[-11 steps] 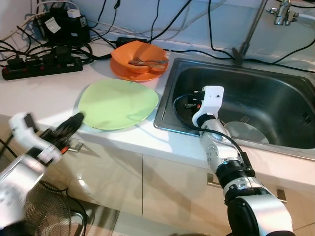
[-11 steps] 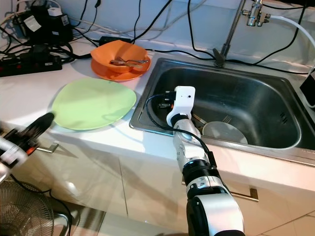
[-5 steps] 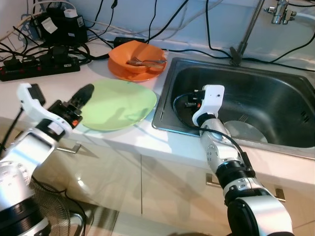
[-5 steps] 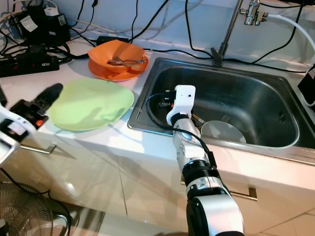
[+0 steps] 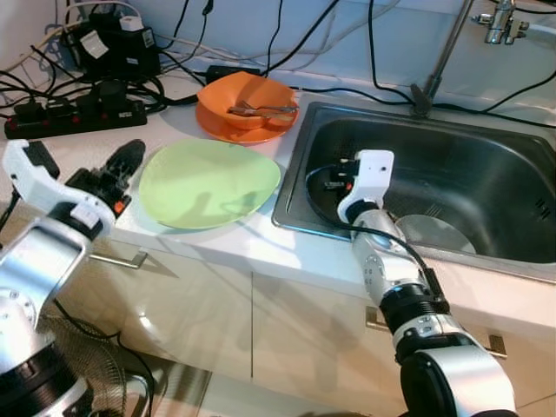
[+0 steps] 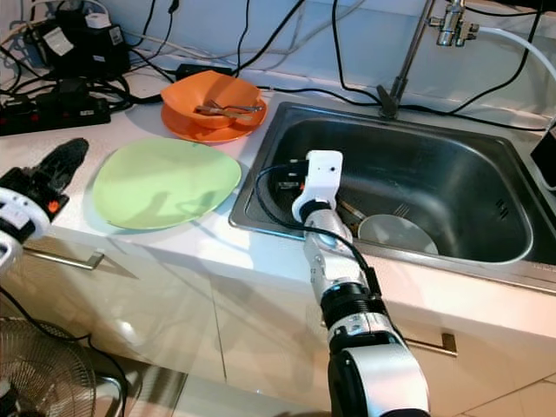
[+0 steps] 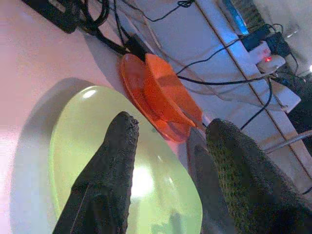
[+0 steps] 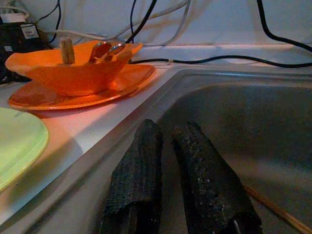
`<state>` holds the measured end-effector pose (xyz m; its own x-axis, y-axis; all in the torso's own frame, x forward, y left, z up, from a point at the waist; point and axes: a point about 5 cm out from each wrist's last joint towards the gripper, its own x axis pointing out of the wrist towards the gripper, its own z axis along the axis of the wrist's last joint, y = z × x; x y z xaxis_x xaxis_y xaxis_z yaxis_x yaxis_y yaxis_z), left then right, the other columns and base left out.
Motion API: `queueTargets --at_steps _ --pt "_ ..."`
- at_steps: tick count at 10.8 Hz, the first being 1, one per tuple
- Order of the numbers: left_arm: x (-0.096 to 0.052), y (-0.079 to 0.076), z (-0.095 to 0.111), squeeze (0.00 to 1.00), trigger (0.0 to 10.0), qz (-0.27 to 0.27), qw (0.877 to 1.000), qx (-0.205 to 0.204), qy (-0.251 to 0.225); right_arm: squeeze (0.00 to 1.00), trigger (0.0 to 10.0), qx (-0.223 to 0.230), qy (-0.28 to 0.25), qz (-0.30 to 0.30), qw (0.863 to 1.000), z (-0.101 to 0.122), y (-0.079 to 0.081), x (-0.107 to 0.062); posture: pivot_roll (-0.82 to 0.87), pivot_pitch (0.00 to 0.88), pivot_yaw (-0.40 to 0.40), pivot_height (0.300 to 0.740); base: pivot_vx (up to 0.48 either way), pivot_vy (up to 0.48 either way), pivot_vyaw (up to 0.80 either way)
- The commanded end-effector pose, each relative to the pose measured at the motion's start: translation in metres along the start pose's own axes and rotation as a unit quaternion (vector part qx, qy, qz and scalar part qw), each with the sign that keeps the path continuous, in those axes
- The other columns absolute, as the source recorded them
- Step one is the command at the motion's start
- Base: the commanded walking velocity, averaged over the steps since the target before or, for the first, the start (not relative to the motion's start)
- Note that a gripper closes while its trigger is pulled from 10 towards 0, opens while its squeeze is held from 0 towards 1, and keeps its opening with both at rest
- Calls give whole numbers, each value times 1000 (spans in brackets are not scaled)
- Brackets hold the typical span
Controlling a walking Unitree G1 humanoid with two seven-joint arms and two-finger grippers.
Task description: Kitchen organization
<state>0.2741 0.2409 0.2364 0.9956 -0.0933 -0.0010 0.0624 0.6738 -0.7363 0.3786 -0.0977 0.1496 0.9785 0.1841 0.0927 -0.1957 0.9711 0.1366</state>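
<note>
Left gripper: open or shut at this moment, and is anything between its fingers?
Open. In the left wrist view the left gripper has its two black fingers spread apart, nothing between them, with the green plate lying beyond on the counter.

This is a home kitchen. A steel sink with a tap is set into a white counter above pale cabinet doors, and a green plate and an orange bowl holding cutlery sit beside it.

A pale green plate lies on a white counter. An orange bowl sits on an orange plate. The sink is grey steel, the cables black.
</note>
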Motion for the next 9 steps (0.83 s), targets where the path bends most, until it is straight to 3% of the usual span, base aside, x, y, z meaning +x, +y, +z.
queueTargets --at_steps 1,3,5,8,9 --pt "0 2 -3 0 10000 9 1000 -10 11 0 10000 0 2 -5 1000 -1 -2 -2 325 74 -30 740 0 0 0" --pt "-1 13 -19 0 10000 47 998 -25 41 0 10000 -3 3 -9 1000 -1 -4 -2 315 77 -30 740 0 0 0" --pt "-6 28 -19 0 10000 79 996 -19 45 0 10000 -3 5 -12 1000 -2 -6 -2 324 80 -32 740 0 0 0" --pt "-25 32 -17 0 10000 32 999 10 33 0 10000 0 4 -9 1000 -1 -3 -1 327 83 -37 740 0 0 0" --pt "-35 41 -18 0 10000 43 998 16 32 0 10000 -1 5 -7 1000 -2 -3 -2 330 87 -41 740 0 0 0"
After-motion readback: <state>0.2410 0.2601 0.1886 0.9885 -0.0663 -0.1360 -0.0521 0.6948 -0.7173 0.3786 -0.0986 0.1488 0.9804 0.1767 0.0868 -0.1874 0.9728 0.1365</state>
